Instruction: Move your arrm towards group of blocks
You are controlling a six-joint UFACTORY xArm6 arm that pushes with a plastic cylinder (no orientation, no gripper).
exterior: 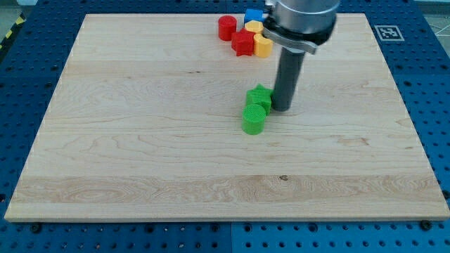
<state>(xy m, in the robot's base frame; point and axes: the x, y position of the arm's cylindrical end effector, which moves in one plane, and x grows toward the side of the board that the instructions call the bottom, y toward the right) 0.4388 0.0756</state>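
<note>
My tip (281,108) rests on the wooden board (140,140) just right of a green star block (259,96); touching or not cannot be told. A green cylinder (253,119) sits right below the star, against it. Near the view's top edge is a cluster: a red cylinder (226,28), a red star block (242,43), a yellow block (262,46), another yellow block (252,27) and a blue block (253,15). The arm's body hides the cluster's right side. The tip stands well below that cluster.
The board lies on a blue perforated table (429,105). A fiducial marker (387,31) sits off the board's top right corner.
</note>
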